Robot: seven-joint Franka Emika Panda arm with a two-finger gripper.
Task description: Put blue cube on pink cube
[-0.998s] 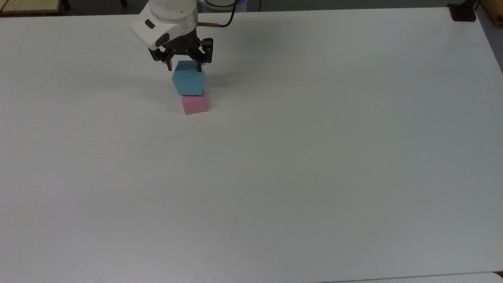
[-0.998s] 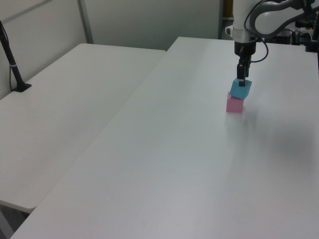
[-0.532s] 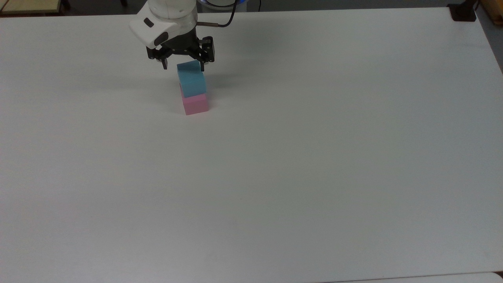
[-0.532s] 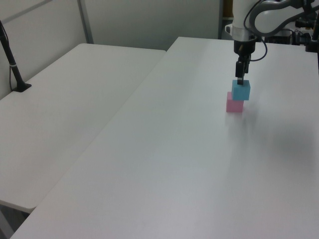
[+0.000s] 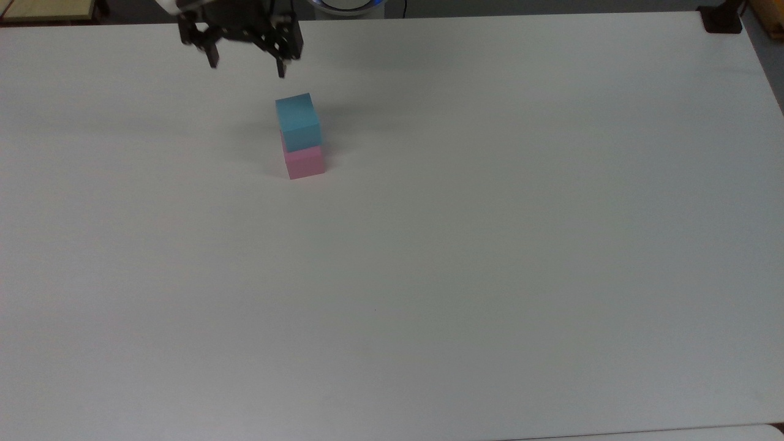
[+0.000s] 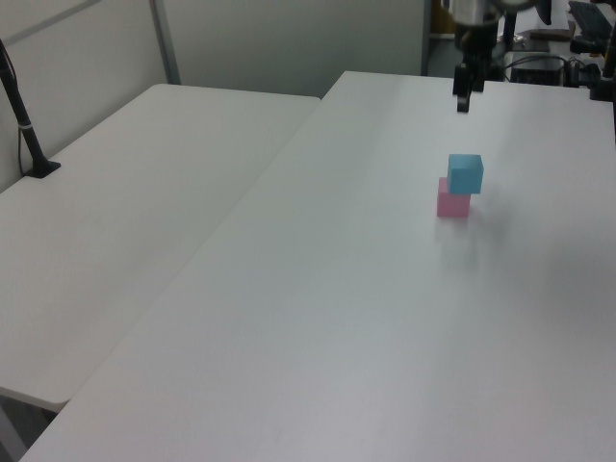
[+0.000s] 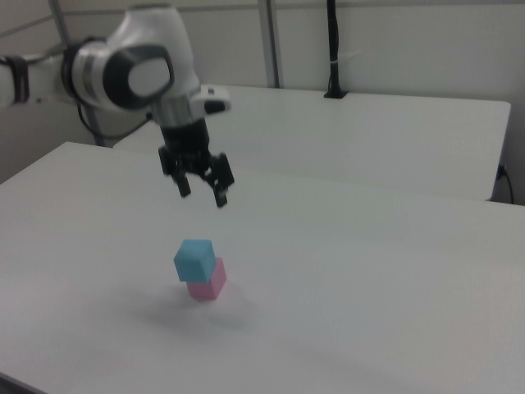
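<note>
— Since half a second ago the gripper (image 5: 247, 63) has lifted clear of the stack: it was straddling the blue cube (image 5: 297, 121) then, and now it hangs well above it, toward the far left in the top view.

— And its fingers?

— Spread wide, with nothing between them. You can see it in the right view too, where the gripper (image 7: 202, 191) hovers above the cubes with both fingers apart and empty.

— So where did the blue cube end up?

— Resting on the pink cube (image 5: 304, 162), on the white table (image 5: 490, 245), in the far left part of the top view. It isn't squared up. In the right view the blue cube (image 7: 194, 259) overhangs the pink cube (image 7: 208, 281) toward the right view's left; in the left view the blue cube (image 6: 465, 174) sits shifted to the left view's right of the pink cube (image 6: 452, 203).

— Which step is that, then?

— The release looks done and this is the retreat. I'd judge the task essentially complete, provided the offset stack holds.

— Next move?

— Only to keep the arm drawing away, up and clear, without brushing the top cube. An overhanging block would tip easily.
</note>
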